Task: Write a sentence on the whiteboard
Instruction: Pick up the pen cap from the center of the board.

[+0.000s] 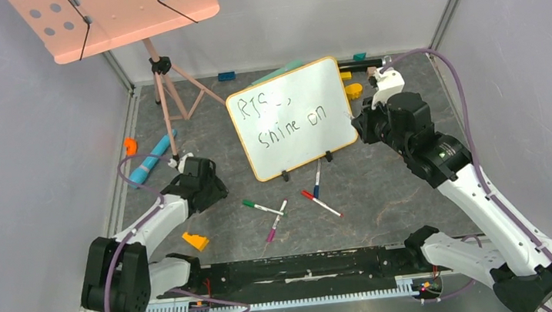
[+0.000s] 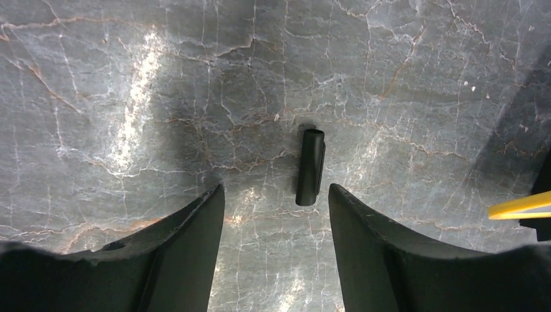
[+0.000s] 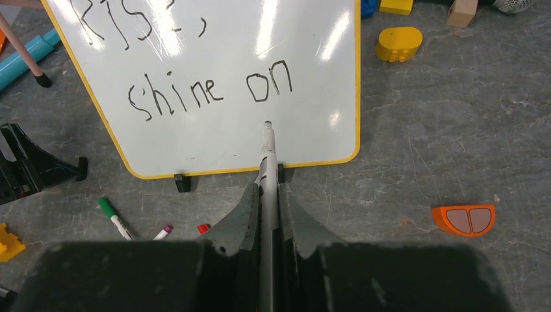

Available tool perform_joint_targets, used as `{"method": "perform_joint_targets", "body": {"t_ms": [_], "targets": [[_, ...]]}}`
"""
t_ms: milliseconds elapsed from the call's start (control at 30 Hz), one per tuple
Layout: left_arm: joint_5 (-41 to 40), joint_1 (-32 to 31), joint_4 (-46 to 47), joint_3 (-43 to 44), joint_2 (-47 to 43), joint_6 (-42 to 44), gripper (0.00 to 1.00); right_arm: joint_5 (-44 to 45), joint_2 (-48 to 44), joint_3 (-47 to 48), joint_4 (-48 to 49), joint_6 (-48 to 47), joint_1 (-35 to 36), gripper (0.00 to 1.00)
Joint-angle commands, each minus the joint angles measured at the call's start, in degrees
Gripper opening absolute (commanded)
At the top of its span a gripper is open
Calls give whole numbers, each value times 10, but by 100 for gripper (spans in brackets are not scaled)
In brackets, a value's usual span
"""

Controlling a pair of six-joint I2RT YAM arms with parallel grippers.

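The whiteboard point(image 1: 292, 119) point(image 3: 214, 84) stands tilted on two black clip feet mid-table, white with an orange-yellow rim. The sentence point(image 1: 284, 116) point(image 3: 208, 91) on it reads roughly "RIS" above "shine on". My right gripper point(image 1: 360, 126) point(image 3: 268, 188) is shut on a grey marker point(image 3: 268, 162), its tip point(image 3: 267, 125) at the board just below "on". My left gripper point(image 1: 202, 183) point(image 2: 276, 192) hangs open over the grey floor at the left, nothing between its fingers. A black marker cap point(image 2: 310, 167) lies just beyond its right finger.
Loose markers point(image 1: 263, 207) point(image 1: 321, 204) lie in front of the board. A pink music stand point(image 1: 119, 14) rises at the back left on a tripod point(image 1: 165, 90). Coloured blocks lie about: yellow point(image 3: 398, 43), orange point(image 3: 464, 219) point(image 1: 195, 241), a teal tube point(image 1: 151, 160).
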Motion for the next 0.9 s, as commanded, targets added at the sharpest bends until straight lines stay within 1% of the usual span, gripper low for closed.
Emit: {"method": "perform_joint_targets", "body": {"t_ms": [0, 100, 200, 300, 367, 400, 467, 667, 800, 867], "targets": [[-33, -5, 6, 26, 24, 19, 67, -5, -13, -10, 16, 2, -1, 0], [-35, -6, -16, 46, 52, 4, 67, -5, -15, -11, 16, 2, -1, 0], [-48, -11, -54, 75, 86, -1, 65, -7, -18, -11, 16, 5, -1, 0], [-63, -26, -67, 83, 104, -3, 59, -11, -25, -19, 24, 12, -1, 0], [-69, -33, -64, 80, 115, -8, 53, -13, -31, -28, 32, 20, -1, 0], [-72, -34, -64, 78, 120, -8, 48, -17, -33, -31, 36, 24, -1, 0], [-75, -38, -64, 77, 126, -10, 43, -25, -32, -33, 38, 28, -1, 0], [-68, -39, -51, 67, 116, -11, 43, -39, -27, -34, 33, 27, -1, 0], [-67, -39, -50, 64, 119, -10, 55, -41, -24, -35, 30, 25, -1, 0], [-61, -42, -50, 64, 124, -13, 57, -40, -25, -37, 32, 25, -1, 0]]}}
